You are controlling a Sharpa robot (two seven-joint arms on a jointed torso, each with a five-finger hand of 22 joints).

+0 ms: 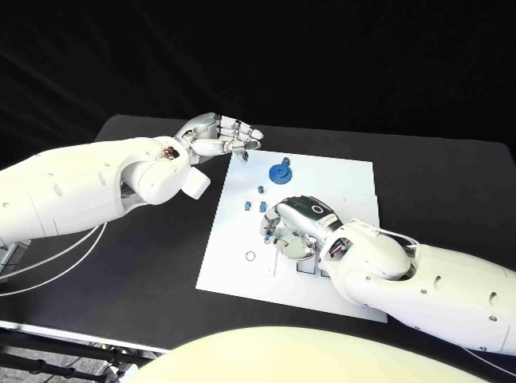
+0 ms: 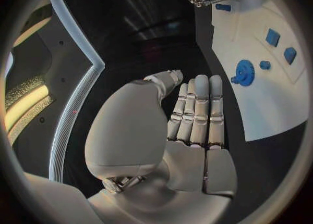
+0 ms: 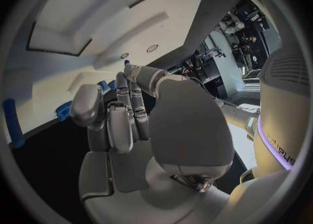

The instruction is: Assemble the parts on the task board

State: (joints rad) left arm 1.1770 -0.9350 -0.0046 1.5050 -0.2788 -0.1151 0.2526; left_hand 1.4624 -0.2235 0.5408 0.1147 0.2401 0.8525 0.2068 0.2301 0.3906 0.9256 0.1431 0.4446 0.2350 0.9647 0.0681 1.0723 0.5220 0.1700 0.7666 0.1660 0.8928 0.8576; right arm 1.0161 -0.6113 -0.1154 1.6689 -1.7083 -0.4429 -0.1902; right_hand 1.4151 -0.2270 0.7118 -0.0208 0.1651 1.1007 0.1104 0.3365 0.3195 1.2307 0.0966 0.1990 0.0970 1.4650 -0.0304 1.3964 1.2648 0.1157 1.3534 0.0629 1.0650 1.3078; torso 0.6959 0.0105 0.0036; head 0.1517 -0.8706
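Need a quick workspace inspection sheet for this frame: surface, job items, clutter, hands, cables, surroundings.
Surface: black table; white task board lies in its middle.
Job's things: blue gear on the board's far part; small blue parts just nearer than it; a round hole near the board's left edge.
Clutter: nothing seen.
Hands: left hand over the board's far left corner, fingers together, holding nothing. Right hand low over the board's middle; whether it holds a part cannot be told.
Cables: pale cables hang under the left arm, off the table's left side.
Surroundings: dark backdrop beyond the table.
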